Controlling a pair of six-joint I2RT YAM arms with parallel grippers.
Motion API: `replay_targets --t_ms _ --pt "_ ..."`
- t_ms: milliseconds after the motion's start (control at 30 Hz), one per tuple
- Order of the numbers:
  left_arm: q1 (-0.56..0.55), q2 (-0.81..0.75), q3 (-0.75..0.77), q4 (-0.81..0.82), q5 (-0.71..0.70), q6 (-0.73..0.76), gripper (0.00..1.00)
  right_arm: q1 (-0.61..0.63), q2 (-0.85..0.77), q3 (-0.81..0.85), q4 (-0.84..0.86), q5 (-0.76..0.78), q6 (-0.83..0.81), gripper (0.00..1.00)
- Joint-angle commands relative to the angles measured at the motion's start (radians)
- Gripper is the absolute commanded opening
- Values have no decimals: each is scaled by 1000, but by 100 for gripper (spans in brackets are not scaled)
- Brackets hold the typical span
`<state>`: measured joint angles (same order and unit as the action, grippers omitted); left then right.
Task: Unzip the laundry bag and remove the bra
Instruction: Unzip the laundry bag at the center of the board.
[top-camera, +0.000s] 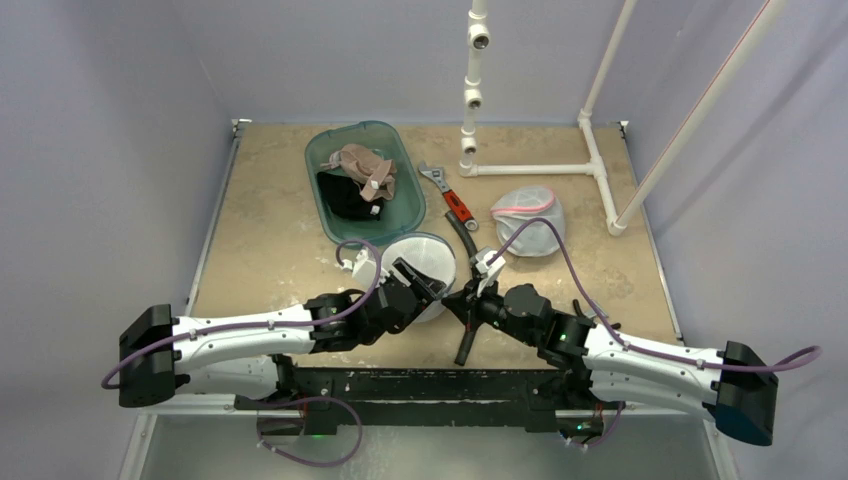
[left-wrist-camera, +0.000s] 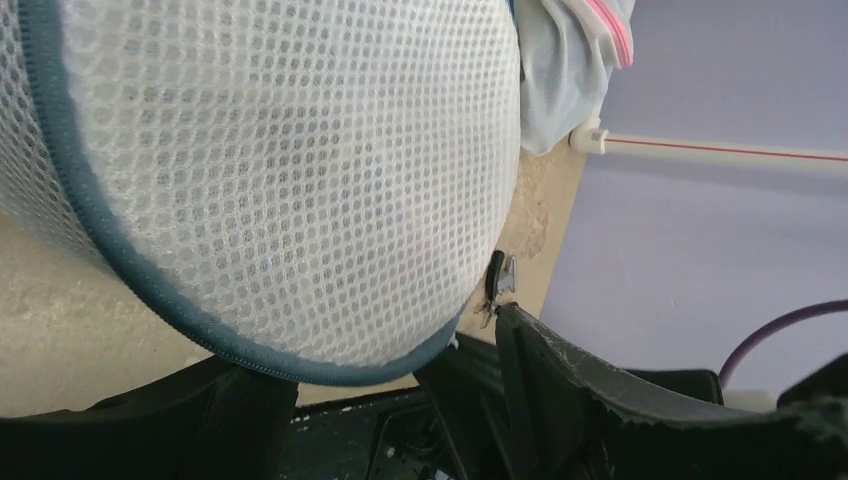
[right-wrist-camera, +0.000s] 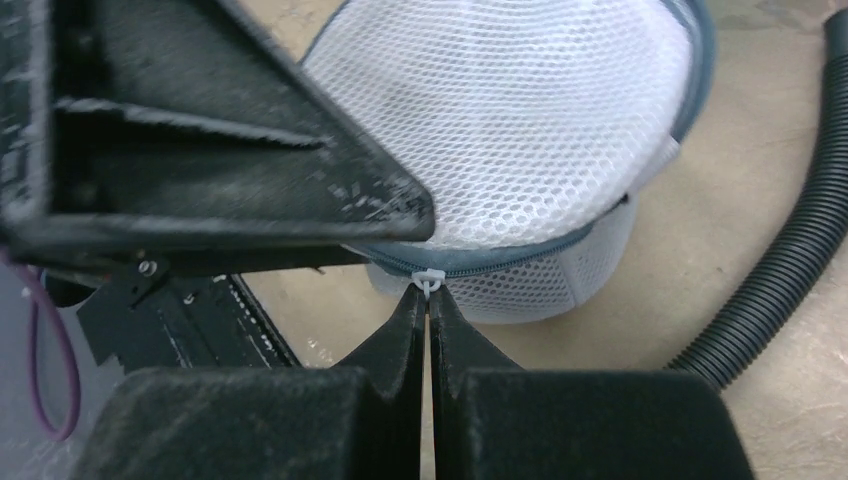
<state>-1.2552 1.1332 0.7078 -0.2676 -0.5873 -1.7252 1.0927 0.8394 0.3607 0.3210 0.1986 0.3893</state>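
- Right hand (right-wrist-camera: 428, 298) is pinched fully shut on the small white zip pull (right-wrist-camera: 428, 277) of the laundry bag (top-camera: 424, 256). The two fingers are pressed together at the tip.
- Left hand (top-camera: 420, 283) has its fingers spread wide across the bag's near side. From the right wrist, one finger (right-wrist-camera: 250, 170) lies over the top of the mesh dome. I can't tell whether it is squeezing.
- That bag sits at the near middle of the worktop (top-camera: 270, 230), right between the two hands. It is white mesh with a grey-blue zip round its rim.
- The zip looks closed along the stretch in view, and the mesh hides whatever is inside.
- Further back is a green tub (top-camera: 328, 222) with beige (top-camera: 365, 170) and black (top-camera: 345, 197) garments in it.
- Just to its right lies a red-handled wrench (top-camera: 452, 198), with a black ribbed hose (top-camera: 466, 245) running down towards the right hand.
- Off to the right, a second mesh bag (top-camera: 527, 222) with a pink zip sits beside a white pipe frame (top-camera: 530, 170).
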Motion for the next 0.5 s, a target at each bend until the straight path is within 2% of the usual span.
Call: replay_targets --t_ms 0,167,300,367,467 --pt "51 6 -10 24 24 -11 67 0 -16 15 78 -106 -48 0" --pt "100 4 -35 65 51 18 61 3 -8 14 95 -165 -56 0" --pt "122 7 -46 102 65 50 42 2 9 28 82 -154 -63 0" --pt "130 5 -53 108 69 62 27 2 13 44 59 -138 -64 0" --pt "144 -17 -64 108 70 78 14 2 16 75 20 -113 -63 0"
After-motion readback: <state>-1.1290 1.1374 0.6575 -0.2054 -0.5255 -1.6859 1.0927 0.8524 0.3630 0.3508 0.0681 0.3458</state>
